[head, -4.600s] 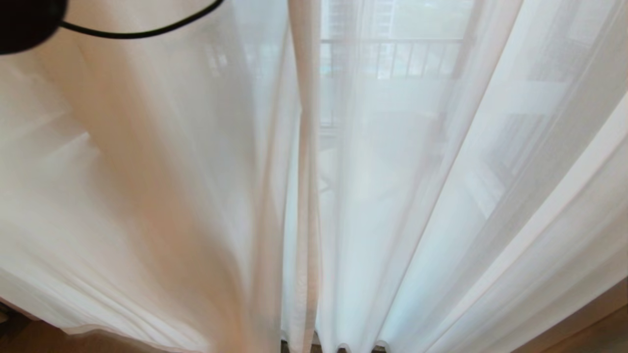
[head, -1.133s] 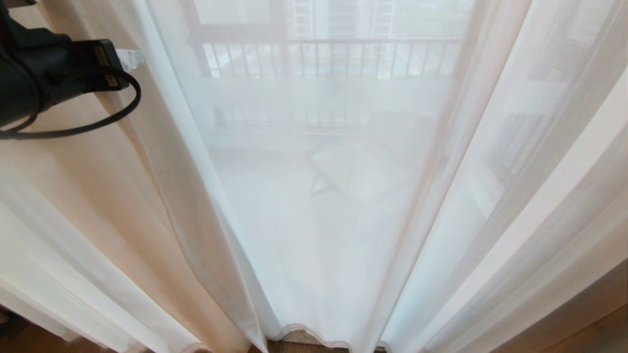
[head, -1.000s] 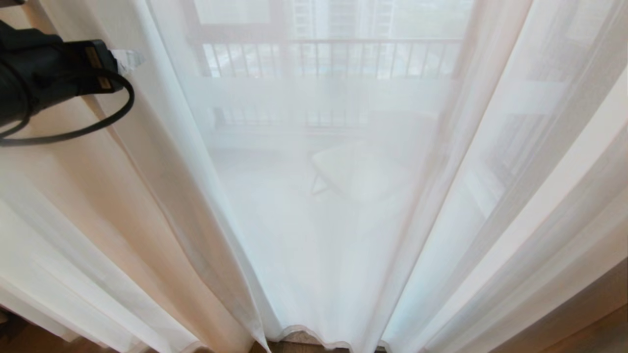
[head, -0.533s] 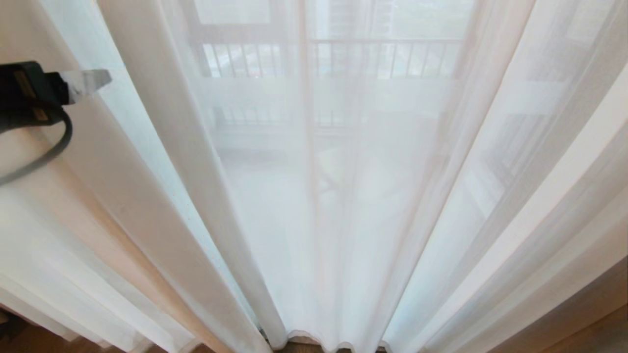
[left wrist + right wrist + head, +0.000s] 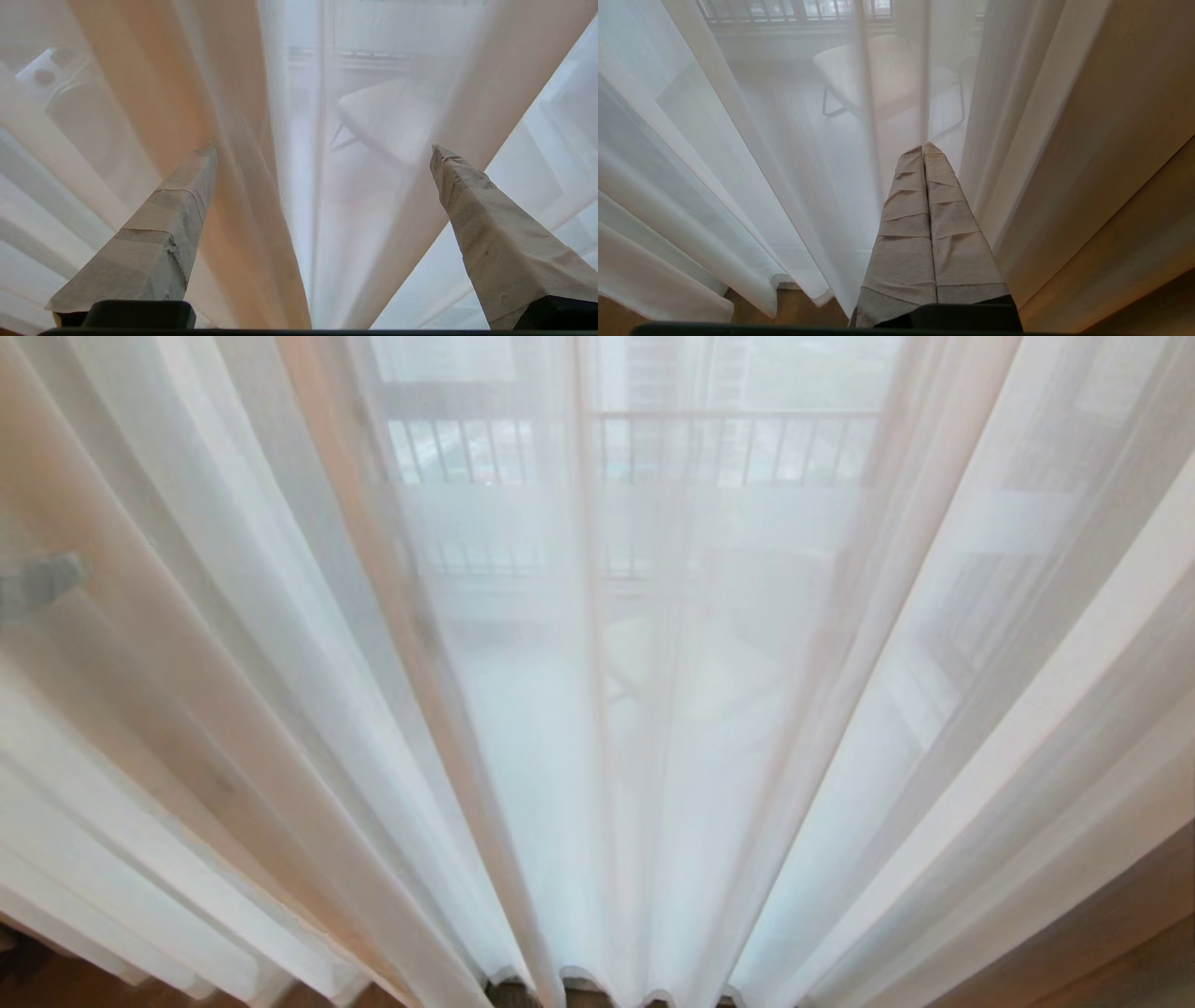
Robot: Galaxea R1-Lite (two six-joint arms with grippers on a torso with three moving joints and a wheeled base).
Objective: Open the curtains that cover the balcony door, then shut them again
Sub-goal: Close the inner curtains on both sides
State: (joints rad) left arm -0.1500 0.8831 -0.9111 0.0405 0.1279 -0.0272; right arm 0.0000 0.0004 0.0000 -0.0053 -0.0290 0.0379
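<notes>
Thin white sheer curtains hang in folds across the whole head view, drawn together at the middle. In the left wrist view my left gripper is open wide, its taped fingers far apart. Folds of the sheer hang loose between and beyond them, and nothing is clamped. In the head view that gripper is only a faint grey shape behind a fold at the left edge. My right gripper is shut and empty, low beside a beige drape. The balcony door is hidden behind the sheers.
A balcony railing and a pale chair show dimly through the fabric. Wooden floor shows under the curtain hems. A beige heavy drape runs down the right edge.
My left gripper has opened and let go of the sheer's edge. It dropped from the upper left to the left edge, behind a fold. The left sheer panel's folds fell back toward the left.
</notes>
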